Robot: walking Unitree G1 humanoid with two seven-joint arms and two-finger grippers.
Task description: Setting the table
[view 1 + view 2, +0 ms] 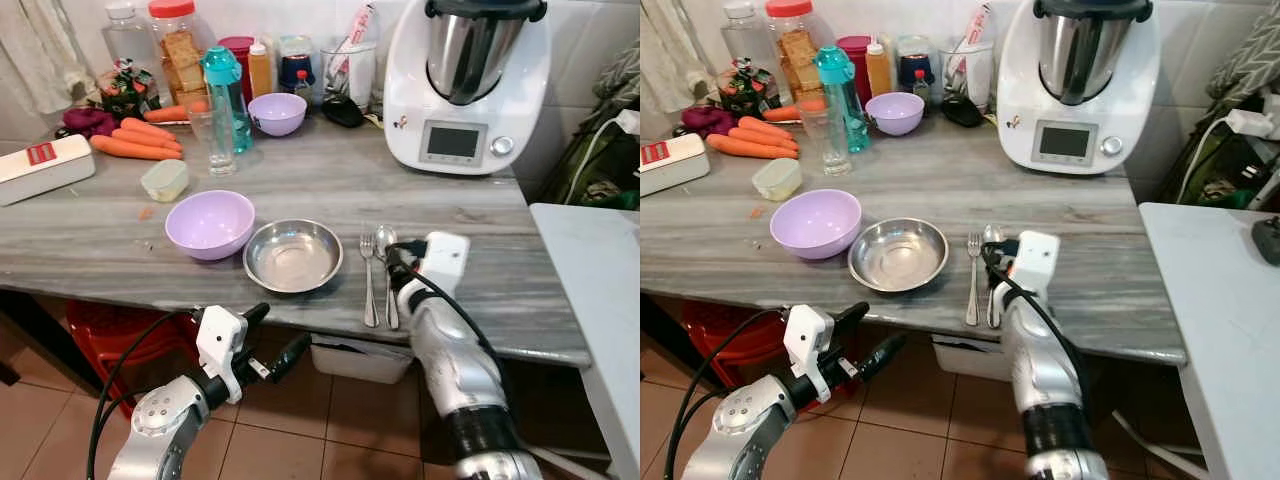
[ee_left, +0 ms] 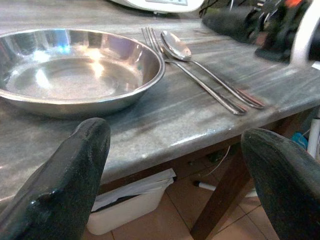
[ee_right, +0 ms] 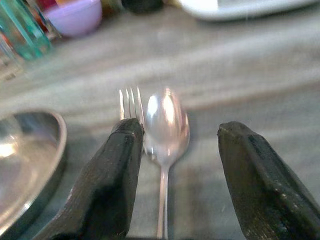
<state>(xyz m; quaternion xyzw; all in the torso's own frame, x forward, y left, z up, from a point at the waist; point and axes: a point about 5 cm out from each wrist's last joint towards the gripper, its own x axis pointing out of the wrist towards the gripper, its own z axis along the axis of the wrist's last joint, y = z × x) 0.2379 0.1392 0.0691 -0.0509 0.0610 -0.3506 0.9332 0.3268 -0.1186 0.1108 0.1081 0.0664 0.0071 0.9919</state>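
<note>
Two spread fingers of the right gripper (image 3: pixel 172 170) straddle the spoon (image 3: pixel 165 125), apparently along its handle, beside the steel bowl (image 3: pixel 25 160); the left gripper (image 1: pixel 270 340) hangs open.

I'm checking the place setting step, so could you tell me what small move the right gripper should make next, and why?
Probably lift the right gripper straight up and back. Its fingers stand open over the spoon, which lies flat on the table beside the fork, right of the steel bowl. Both already look placed, so nothing seems left to grasp here.
</note>
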